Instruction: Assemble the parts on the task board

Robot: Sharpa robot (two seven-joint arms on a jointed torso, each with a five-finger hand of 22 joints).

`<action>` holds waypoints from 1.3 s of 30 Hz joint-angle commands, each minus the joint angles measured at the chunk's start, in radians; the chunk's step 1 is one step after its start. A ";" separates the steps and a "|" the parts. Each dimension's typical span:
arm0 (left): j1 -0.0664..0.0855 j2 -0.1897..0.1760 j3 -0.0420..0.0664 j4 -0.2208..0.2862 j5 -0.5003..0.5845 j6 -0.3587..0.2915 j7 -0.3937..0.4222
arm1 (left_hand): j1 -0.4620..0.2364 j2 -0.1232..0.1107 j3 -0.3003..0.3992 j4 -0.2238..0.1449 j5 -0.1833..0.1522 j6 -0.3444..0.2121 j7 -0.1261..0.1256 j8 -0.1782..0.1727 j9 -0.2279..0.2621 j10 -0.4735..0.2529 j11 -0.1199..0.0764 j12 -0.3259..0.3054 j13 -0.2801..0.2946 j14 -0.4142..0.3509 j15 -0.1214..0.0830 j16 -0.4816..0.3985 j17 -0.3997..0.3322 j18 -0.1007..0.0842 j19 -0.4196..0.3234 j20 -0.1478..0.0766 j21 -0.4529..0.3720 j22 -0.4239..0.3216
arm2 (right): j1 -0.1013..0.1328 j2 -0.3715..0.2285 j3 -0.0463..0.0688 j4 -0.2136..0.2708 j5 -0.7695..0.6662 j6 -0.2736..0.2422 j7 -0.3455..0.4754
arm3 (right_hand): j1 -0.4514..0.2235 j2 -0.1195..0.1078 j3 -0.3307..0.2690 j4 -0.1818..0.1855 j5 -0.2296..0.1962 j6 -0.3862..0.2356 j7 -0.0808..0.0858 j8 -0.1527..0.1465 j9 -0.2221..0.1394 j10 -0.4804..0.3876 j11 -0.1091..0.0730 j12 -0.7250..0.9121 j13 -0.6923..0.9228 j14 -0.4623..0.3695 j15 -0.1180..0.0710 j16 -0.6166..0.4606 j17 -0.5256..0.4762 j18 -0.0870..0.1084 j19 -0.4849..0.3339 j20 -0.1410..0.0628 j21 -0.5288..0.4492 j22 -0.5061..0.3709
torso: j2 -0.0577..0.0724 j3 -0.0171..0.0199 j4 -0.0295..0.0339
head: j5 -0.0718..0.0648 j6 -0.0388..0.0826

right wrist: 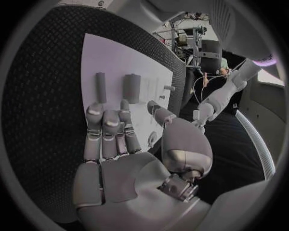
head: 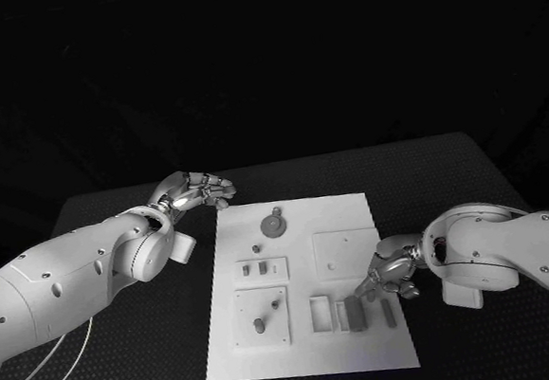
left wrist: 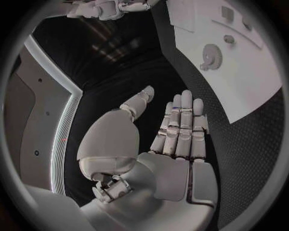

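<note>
**At the task board: both hands empty, parts lying on the plate**

At the right edge of the task board (head: 308,281), the right hand (head: 390,274) hangs over the plate's rim, beside the row of bars. In the right wrist view its fingers (right wrist: 108,132) are extended side by side, slightly bent, with the thumb set apart; nothing lies in the palm. Whether the fingertips touch the board cannot be told from the head view, where the hand covers part of the board's edge.

Just beyond the fingertips lie two grey bars (right wrist: 131,87), one narrow and one broad, flat on the board. Further parts past them are too small to identify.

At the far left corner of the board, the left hand (head: 196,193) sits over the black table (head: 133,363), just off the plate. The head view shows it as a bunched cluster, hard to read. The left wrist view shows the fingers (left wrist: 180,130) straight and pressed together, thumb apart, palm bare.

Near that corner a round toothed part (head: 273,225) lies on the board. Square raised plates (head: 264,316) occupy the board's middle and near left; small pegs on them are indistinct.
</note>
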 commanded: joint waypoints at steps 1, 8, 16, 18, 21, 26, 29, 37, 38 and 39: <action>0.000 0.000 0.001 0.004 0.005 0.015 0.007 | -0.009 0.003 -0.002 0.007 -0.004 -0.008 -0.001 -0.004 -0.001 -0.010 0.001 0.003 -0.002 0.002 0.002 -0.006 0.002 0.009 0.006 0.002 -0.006 0.001 | -0.001 -0.002 -0.005 0.016 -0.027 0.027 -0.039 | -0.018 -0.001 0.007 -0.007 -0.006 0.011 0.005 0.004 0.002 0.008 -0.001 0.005 0.003 0.009 0.000 0.005 0.002 0.043 0.004 -0.005 0.007 0.013 | 0.000 -0.0004 -0.0002 | -0.001 -0.005; 0.000 -0.001 0.001 0.004 0.005 0.017 0.006 | -0.010 0.002 -0.003 0.008 -0.004 -0.008 -0.001 -0.004 -0.001 -0.010 0.001 0.003 -0.002 0.001 0.002 -0.007 0.003 0.009 0.005 0.002 -0.007 0.002 | -0.001 0.002 -0.012 0.022 -0.033 0.042 -0.058 | -0.042 -0.009 0.015 -0.012 -0.006 0.012 0.004 0.003 0.005 0.012 -0.002 0.002 0.008 0.012 0.000 0.005 0.004 0.043 0.005 -0.006 0.011 0.011 | 0.001 0.0009 0.0011 | 0.000 -0.010; 0.000 -0.001 0.001 0.005 0.005 0.018 0.003 | -0.013 0.003 -0.004 0.010 -0.004 -0.007 -0.002 -0.002 -0.001 -0.011 0.001 0.002 -0.003 0.001 0.002 -0.009 0.004 0.009 0.005 0.002 -0.008 0.003 | -0.002 0.019 -0.024 0.027 -0.040 -0.005 -0.066 | -0.070 -0.038 0.019 -0.019 -0.006 0.003 0.007 -0.003 0.005 0.011 0.000 -0.003 0.013 0.012 0.001 0.003 0.007 0.043 0.004 -0.007 0.014 0.009 | 0.000 -0.0003 -0.0009 | 0.004 -0.013; 0.000 0.001 0.001 0.005 0.005 0.019 0.003 | -0.013 0.003 -0.004 0.010 -0.004 -0.007 -0.002 -0.002 -0.001 -0.011 0.001 0.002 -0.003 0.001 0.002 -0.009 0.005 0.009 0.005 0.002 -0.008 0.003 | -0.003 0.024 -0.025 0.025 -0.048 -0.005 -0.069 | -0.075 -0.042 0.025 -0.018 -0.006 -0.003 0.008 -0.007 0.004 0.010 0.002 -0.005 0.015 0.012 0.002 0.003 0.007 0.043 0.004 -0.007 0.014 0.008 | 0.000 -0.0005 -0.0003 | 0.004 -0.014; 0.000 0.001 0.001 0.008 0.006 0.020 0.003 | -0.015 0.003 -0.005 0.012 -0.004 -0.008 -0.001 -0.002 -0.001 -0.012 0.002 0.002 -0.003 0.001 0.003 -0.010 0.006 0.009 0.005 0.003 -0.009 0.004 | -0.007 0.036 -0.029 0.016 -0.056 -0.017 -0.073 | -0.080 -0.048 0.030 -0.020 -0.006 -0.011 0.011 -0.011 0.004 0.012 0.004 -0.004 0.018 0.014 0.005 0.004 0.009 0.043 0.006 -0.008 0.017 0.008 | 0.000 -0.0005 0.0028 | 0.003 -0.015; 0.000 0.011 0.001 -0.001 0.008 0.022 0.001 | -0.016 0.003 -0.006 0.013 -0.004 -0.009 -0.001 -0.003 -0.001 -0.013 0.002 0.002 -0.004 0.000 0.003 -0.011 0.006 0.009 0.005 0.003 -0.009 0.004 | -0.032 0.047 -0.030 0.017 -0.072 -0.047 -0.085 | -0.080 -0.054 0.033 -0.028 -0.006 -0.015 0.013 -0.013 0.004 0.012 0.006 -0.003 0.022 0.015 0.007 0.005 0.011 0.043 0.007 -0.010 0.019 0.007 | 0.000 0.0002 0.0019 | 0.010 -0.015; 0.001 0.014 0.001 -0.005 0.008 0.022 0.001 | -0.017 0.002 -0.006 0.013 -0.004 -0.010 -0.001 -0.003 -0.001 -0.013 0.002 0.002 -0.004 0.000 0.003 -0.012 0.007 0.009 0.004 0.003 -0.010 0.004 | -0.039 0.058 -0.030 0.009 -0.081 -0.061 -0.088 | -0.082 -0.037 0.015 -0.057 -0.005 -0.019 0.015 -0.014 0.007 0.010 0.009 -0.003 0.029 0.014 0.009 0.006 0.015 0.043 0.006 -0.010 0.024 0.007 | 0.000 0.0014 0.0017 | 0.013 -0.016; 0.001 0.014 0.000 -0.006 0.002 0.038 0.001 | -0.029 -0.004 -0.012 0.021 -0.009 -0.020 0.003 -0.006 -0.004 -0.020 0.005 0.000 -0.006 -0.004 0.005 -0.018 0.010 0.009 0.003 0.004 -0.013 0.007 | -0.055 0.090 -0.030 -0.014 -0.105 -0.066 -0.086 | -0.077 -0.021 0.009 -0.084 -0.006 -0.018 0.015 -0.014 0.010 0.012 0.008 -0.004 0.036 0.016 0.009 0.007 0.017 0.043 0.007 -0.012 0.028 0.005 | 0.000 0.0016 0.0002 | 0.018 -0.017; 0.001 0.013 0.000 -0.005 0.002 0.038 0.001 | -0.031 -0.005 -0.013 0.023 -0.010 -0.020 0.003 -0.006 -0.004 -0.020 0.005 0.000 -0.007 -0.004 0.005 -0.019 0.011 0.009 0.003 0.004 -0.014 0.007 | -0.056 0.095 -0.030 -0.017 -0.105 -0.070 -0.086 | -0.076 -0.019 0.009 -0.087 -0.006 -0.017 0.014 -0.013 0.010 0.013 0.008 -0.004 0.036 0.017 0.009 0.007 0.018 0.043 0.008 -0.012 0.028 0.004 | 0.000 0.0018 0.0004 | 0.018 -0.017; 0.001 0.013 0.000 -0.005 0.002 0.038 0.001 | -0.032 -0.005 -0.013 0.024 -0.010 -0.020 0.003 -0.006 -0.004 -0.021 0.005 0.000 -0.007 -0.005 0.005 -0.020 0.011 0.009 0.003 0.005 -0.014 0.008 | -0.056 0.098 -0.030 -0.019 -0.105 -0.073 -0.087 | -0.075 -0.019 0.009 -0.089 -0.006 -0.016 0.014 -0.013 0.010 0.014 0.008 -0.004 0.037 0.017 0.008 0.007 0.018 0.043 0.008 -0.012 0.029 0.004 | 0.001 0.0018 0.0010 | 0.018 -0.017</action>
